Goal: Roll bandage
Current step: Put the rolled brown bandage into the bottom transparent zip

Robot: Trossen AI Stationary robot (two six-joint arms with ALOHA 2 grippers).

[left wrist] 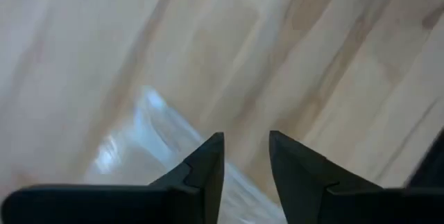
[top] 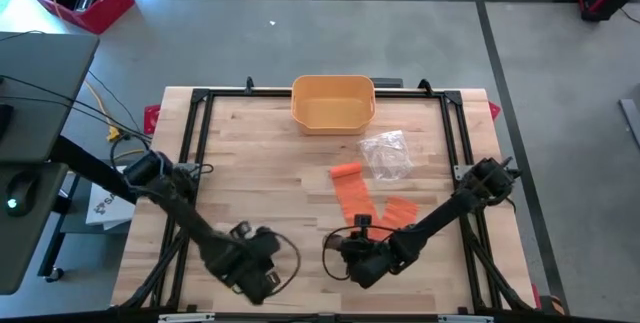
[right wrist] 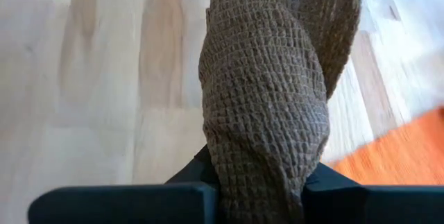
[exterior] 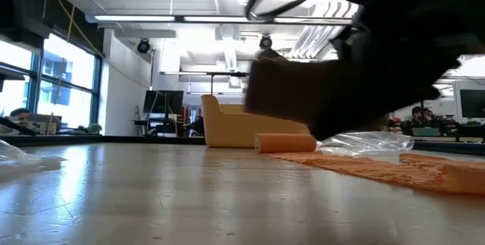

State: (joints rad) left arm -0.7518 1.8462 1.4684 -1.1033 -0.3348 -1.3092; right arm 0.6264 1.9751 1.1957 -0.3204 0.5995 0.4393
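the orange bandage (top: 357, 199) lies unrolled on the desk (top: 270, 163), right of centre, its rolled end toward the yellow tub (top: 333, 102) and its near end under the right arm. the right hand (top: 362, 253) sits at that near end; from above its fingers are hidden by its own dark bulk, but the right wrist view shows them clamped on a twisted fold of a separate brown bandage. the left hand (left wrist: 246, 158) hovers near the front edge, fingers apart with nothing between them, over something pale and blurred i cannot identify. crumpled clear plastic (top: 386, 153) lies just beside the bandage. in the low view a dark arm blocks most of the right side.
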